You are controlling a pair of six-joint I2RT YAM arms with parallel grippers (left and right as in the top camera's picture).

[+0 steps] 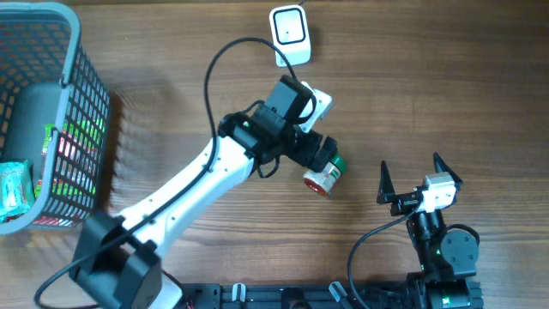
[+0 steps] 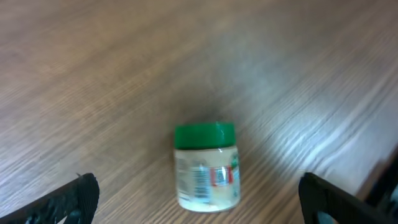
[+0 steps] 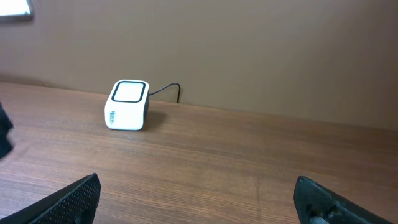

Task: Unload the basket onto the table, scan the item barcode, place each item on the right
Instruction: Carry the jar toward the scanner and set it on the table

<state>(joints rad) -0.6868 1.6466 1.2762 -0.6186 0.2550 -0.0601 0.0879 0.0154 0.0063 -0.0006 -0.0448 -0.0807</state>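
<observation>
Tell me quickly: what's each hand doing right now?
Left hand: open, holding nothing; the jar lies free beneath it.
Right hand: open, empty.

Table (image 1: 446, 86) viewed straight down by overhead cam. Jar (image 2: 206, 167) seen close, from above, by L wrist cam; scanner (image 3: 127, 104) seen farther off, low & level, by R wrist cam. Both shared w/ overhead.

Jar (image 2: 205, 168) down on its side, mid-desk (image 1: 446, 77), nothing touching it. Small, pale, translucent body, green lid. Lid end toward far edge, base toward near edge. Label up: barcode stripes, red patch beside them. Scanner (image 1: 290, 30) well apart, close to far edge: white cube, dark-rimmed window on top, upright, black cable (image 3: 166, 91) behind.
</observation>
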